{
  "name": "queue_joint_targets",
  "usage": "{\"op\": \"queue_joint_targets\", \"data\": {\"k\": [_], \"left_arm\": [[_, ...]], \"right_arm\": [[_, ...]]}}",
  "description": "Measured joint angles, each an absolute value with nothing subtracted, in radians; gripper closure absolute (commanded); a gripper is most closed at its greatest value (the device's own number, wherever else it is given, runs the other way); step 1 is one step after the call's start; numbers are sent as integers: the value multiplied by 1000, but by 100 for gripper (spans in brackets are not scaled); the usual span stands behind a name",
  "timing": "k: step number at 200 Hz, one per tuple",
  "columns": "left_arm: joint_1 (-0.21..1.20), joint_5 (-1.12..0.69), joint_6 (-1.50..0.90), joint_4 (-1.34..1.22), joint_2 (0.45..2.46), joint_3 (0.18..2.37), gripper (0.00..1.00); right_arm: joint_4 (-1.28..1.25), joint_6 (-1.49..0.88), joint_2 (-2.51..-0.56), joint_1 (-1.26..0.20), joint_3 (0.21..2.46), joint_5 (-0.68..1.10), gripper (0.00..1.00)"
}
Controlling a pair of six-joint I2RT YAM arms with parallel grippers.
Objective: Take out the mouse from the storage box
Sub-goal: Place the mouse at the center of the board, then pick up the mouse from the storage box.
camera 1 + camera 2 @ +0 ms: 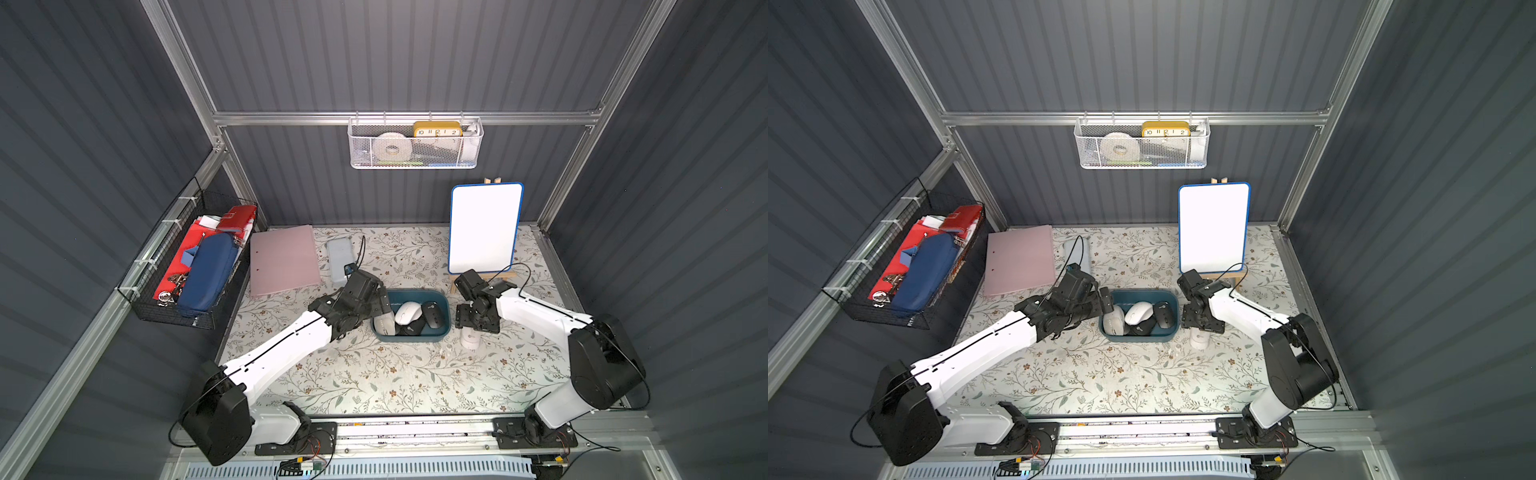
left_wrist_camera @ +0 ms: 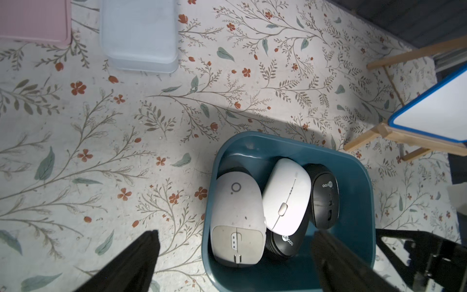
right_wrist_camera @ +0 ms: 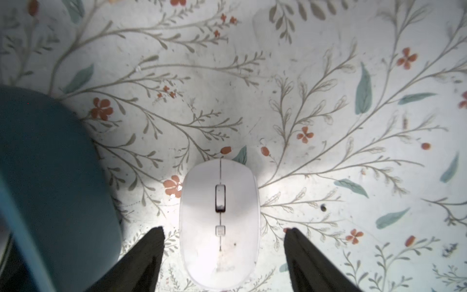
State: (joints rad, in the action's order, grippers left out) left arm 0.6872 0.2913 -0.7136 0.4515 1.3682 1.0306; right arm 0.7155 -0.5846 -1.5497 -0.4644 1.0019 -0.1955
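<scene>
1. White mouse (image 3: 219,222) is out of the storage box (image 1: 411,337). It lies flat on the floral table (image 1: 374,374), just right of the box's near-right corner, with a gap between them.
2. Right gripper (image 3: 224,229) sits directly over that mouse. Its fingers (image 3: 146,255) are spread to either side, and table shows between each finger and the mouse shell. No grip, nothing held.
3. Storage box sits mid-table between the two arms, four mice inside:
   - grey-white mouse (image 2: 237,209) at the left end
   - second white mouse (image 2: 286,197) in the middle, lying on a black mouse (image 2: 285,244)
   - another black mouse (image 2: 324,197) at the right end
4. Left gripper (image 2: 236,232) hangs over the box's left end, jaws wide apart, holding nothing. One finger is over the table outside the left wall, the other over the box interior.
5. Further back: pale-blue case (image 1: 340,257) and pink folder (image 1: 282,259) at left, whiteboard (image 1: 484,226) standing at right.
6. Back wall: white mesh basket (image 1: 415,160) hung on the rail.
</scene>
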Motion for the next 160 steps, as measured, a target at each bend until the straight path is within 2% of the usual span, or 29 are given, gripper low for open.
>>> {"op": "queue_joint_targets", "data": {"k": [39, 113, 160], "left_arm": [[706, 292, -592, 468, 1518, 1185, 1], [819, 275, -403, 553, 1740, 1335, 1], [894, 356, -299, 653, 1922, 1496, 1]], "right_arm": [[718, -590, -1431, -464, 993, -239, 19], [702, -596, -1128, -464, 863, -349, 18], [636, -593, -1014, -464, 780, -369, 16]]}}
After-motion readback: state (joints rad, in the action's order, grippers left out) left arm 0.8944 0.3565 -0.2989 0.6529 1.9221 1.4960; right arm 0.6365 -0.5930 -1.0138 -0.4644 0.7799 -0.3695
